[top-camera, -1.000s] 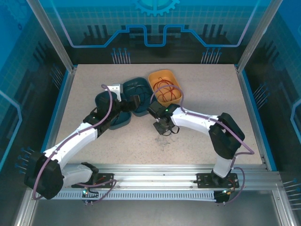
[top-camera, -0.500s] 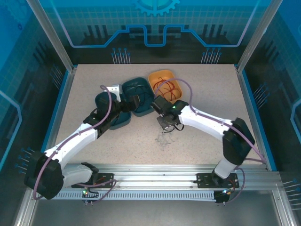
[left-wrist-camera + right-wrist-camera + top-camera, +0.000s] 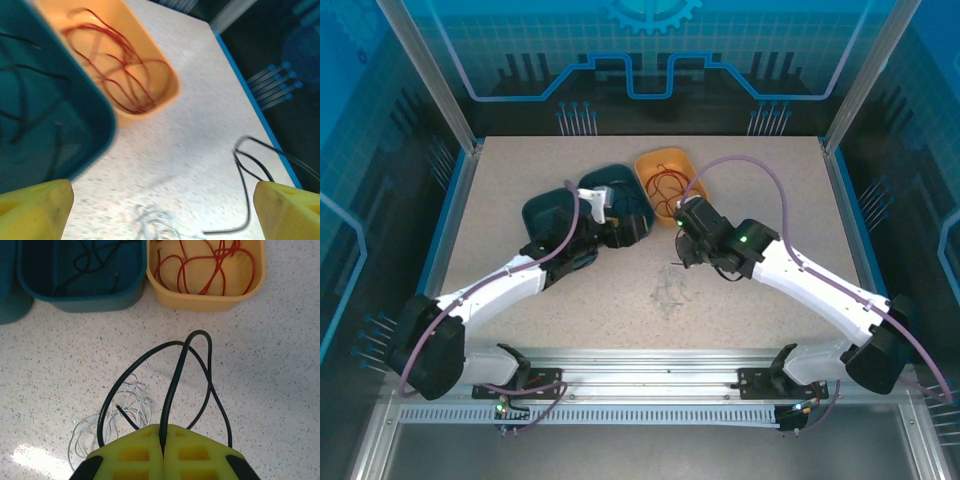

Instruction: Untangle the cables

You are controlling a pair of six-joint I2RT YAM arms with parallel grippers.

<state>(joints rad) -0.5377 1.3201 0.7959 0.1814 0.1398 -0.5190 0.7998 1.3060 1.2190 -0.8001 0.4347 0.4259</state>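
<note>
- Top view: left gripper (image 3: 630, 228) sits over the teal trays (image 3: 546, 212) at back-left. The right gripper (image 3: 683, 256) hangs just in front of the orange tray (image 3: 665, 156), above the table (image 3: 770, 180). The red cable (image 3: 667, 185) lies coiled in the orange tray. The whitish cable (image 3: 668, 290) is a faint scribble on the table near centre. Jaw state can't be told from up here.
- Left wrist view: yellow fingertips (image 3: 35, 205) sit far apart at the two bottom corners — left gripper wide, nothing btwn. Beneath it lies the whitish cable. A black cable (image 3: 252, 172) arcs at right, prob. lifted off the table. The red one is in the orange tray, and a thin black wire (image 3: 20, 100) lies in the nearer teal tray.
- Right wrist view: right gripper pinched tight on the black cable, which stands up in two loops ahead of the pads. The whitish coil lies just beside and partly under those loops; touching or not, can't tell.
- Handling (my read): all wires thin, light and floppy, prob. a bit springy, so loops hold shape & snag. Pinch one strand near a free end, not mid-bundle. Lift slow so the whitish coil isn't dragged along.
- Count: 1 red, 1 whitish, 2 black strands (one held, one in a teal tray — they seem separate). 1 orange tray, at least 2 teal trays, 2 grippers.
</note>
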